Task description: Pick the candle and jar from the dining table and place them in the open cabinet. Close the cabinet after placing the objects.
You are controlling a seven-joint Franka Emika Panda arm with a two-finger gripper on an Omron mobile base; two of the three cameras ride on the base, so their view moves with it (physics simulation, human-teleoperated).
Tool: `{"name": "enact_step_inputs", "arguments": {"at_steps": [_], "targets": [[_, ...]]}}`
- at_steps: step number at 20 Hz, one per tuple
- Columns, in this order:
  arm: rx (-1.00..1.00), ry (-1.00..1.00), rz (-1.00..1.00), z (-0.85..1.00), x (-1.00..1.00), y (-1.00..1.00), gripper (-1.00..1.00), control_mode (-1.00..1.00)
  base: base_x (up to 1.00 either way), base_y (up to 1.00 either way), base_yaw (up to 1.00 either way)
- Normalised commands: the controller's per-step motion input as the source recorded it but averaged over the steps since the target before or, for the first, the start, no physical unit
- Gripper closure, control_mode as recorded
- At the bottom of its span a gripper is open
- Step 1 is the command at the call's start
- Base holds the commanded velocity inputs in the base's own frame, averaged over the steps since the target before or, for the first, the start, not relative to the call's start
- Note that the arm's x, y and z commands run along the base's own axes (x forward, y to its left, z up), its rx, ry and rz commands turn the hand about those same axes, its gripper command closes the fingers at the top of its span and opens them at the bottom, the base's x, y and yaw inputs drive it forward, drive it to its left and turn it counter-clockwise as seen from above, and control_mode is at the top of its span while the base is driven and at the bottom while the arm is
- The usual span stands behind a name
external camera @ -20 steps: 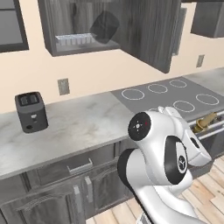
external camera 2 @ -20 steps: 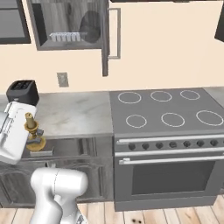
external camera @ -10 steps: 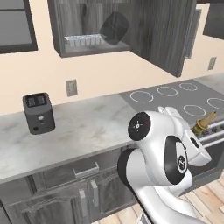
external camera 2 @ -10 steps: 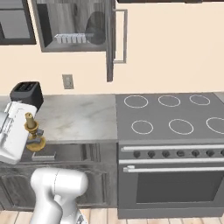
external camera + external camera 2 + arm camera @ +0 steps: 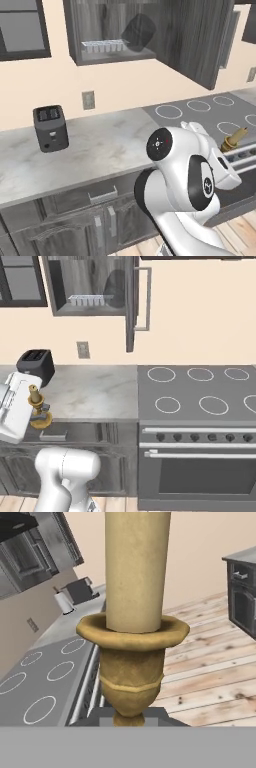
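One gripper (image 5: 41, 417), jaws nearly shut, is clamping the candle (image 5: 36, 406) at its lower stem, just above the flared base. Candle is standing upright in the grip, in the air just in front of the tabletop (image 5: 95, 393) edge, touching nothing else.

Hand view is showing the candle (image 5: 134, 617) close up, rising straight out from between the fingertips, pale shaft over a brass cup and a bulbous stem. Left base view is catching just the candle (image 5: 233, 140) top poking out past the arm's white wrist, with the stove (image 5: 210, 112) behind it.

Right base view is giving the clearest read: toaster (image 5: 36, 365) sitting on the tabletop behind the candle, stove to the right. Cabinet (image 5: 92, 286) is hanging above on the wall, door (image 5: 131, 303) standing open, edge-on to that camera. Left base view is showing the shelf better: clear ridged tray (image 5: 102, 46) on it, and a dark rounded object (image 5: 138, 31) next to the tray, too murky to identify.
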Motion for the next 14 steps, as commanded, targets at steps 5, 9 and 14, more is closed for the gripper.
{"name": "enact_step_inputs", "arguments": {"at_steps": [5,9,14], "targets": [[0.0,0.0,0.0,0.0,0.0,0.0,1.0,1.0,0.39,0.0,0.08],[0.0,0.0,0.0,0.0,0.0,0.0,1.0,1.0,0.47,0.0,0.05],[0.0,0.0,0.0,0.0,0.0,0.0,1.0,1.0,0.39,0.0,0.05]]}}
